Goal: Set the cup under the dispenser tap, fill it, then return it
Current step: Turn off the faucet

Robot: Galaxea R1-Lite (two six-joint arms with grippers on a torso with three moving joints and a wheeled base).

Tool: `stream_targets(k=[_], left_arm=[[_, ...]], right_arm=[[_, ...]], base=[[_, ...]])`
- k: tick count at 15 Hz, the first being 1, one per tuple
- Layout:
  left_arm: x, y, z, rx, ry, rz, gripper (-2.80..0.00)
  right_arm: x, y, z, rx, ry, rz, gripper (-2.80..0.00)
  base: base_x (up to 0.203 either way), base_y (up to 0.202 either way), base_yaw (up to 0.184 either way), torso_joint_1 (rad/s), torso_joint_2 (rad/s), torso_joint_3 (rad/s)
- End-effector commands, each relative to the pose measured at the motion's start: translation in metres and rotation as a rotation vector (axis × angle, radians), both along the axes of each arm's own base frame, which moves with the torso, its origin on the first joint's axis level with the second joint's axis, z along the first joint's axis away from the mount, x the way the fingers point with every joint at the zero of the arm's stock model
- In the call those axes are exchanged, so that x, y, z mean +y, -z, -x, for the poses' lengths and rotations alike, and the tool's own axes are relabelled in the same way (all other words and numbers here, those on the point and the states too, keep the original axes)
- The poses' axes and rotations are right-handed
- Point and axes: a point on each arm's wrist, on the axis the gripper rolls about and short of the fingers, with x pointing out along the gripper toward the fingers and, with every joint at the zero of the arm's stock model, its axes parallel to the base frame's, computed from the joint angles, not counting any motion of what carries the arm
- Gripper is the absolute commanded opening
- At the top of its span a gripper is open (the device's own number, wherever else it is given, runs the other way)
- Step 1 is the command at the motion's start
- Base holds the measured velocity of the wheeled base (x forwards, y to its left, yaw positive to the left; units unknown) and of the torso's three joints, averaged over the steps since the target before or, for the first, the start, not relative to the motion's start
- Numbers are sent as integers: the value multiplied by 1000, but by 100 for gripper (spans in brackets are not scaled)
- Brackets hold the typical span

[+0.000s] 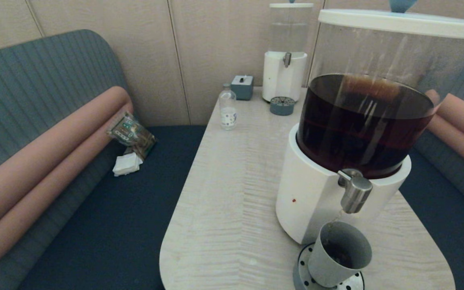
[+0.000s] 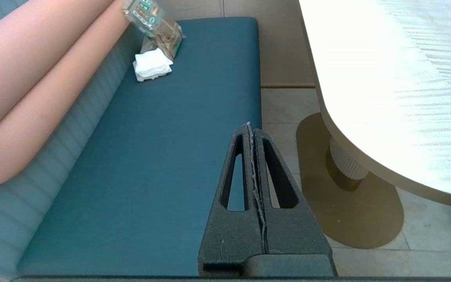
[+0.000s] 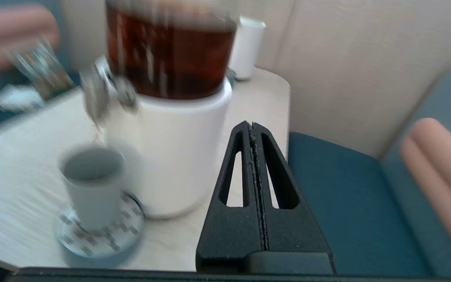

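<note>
Grey tapered cup point(image 1: 338, 254) upright on perforated drip tray, lower right of frame, directly beneath brushed-steel dispenser tap point(image 1: 355, 195); thin stream falling.

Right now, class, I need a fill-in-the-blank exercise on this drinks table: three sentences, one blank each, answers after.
1. The cup stands on the perforated ____ under the dispenser tap.
2. The big dispenser's tank holds a dark ____ liquid.
3. The right gripper and the left gripper both have their fingers ____.

Answers: drip tray; brown; shut
</note>
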Motion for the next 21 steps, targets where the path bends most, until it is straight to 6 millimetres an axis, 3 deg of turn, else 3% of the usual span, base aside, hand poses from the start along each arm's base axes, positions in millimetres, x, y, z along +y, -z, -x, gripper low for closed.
stream_targets(k=[1,5,8,16,21], left_arm=[[0,0,0,2,0,0,-280],[0,0,0,2,0,0,-280],[0,0,0,2,0,0,-280],[0,0,0,2,0,0,-280],[0,0,0,2,0,0,-280]], right_arm=[[-2,31,-3,-20,26,27,-280],[-6,80,-19,-152,167,26,-280],[-6,112,-28,-94,185,16,-280],[-5,149,-34,264,116,-35,-280],[-5,149,-34,266,111,-62,-280]], base=[[0,0,0,0,0,0],[0,0,0,0,0,0],[0,0,0,0,0,0],[0,0,0,0,0,0],[0,0,0,0,0,0]])
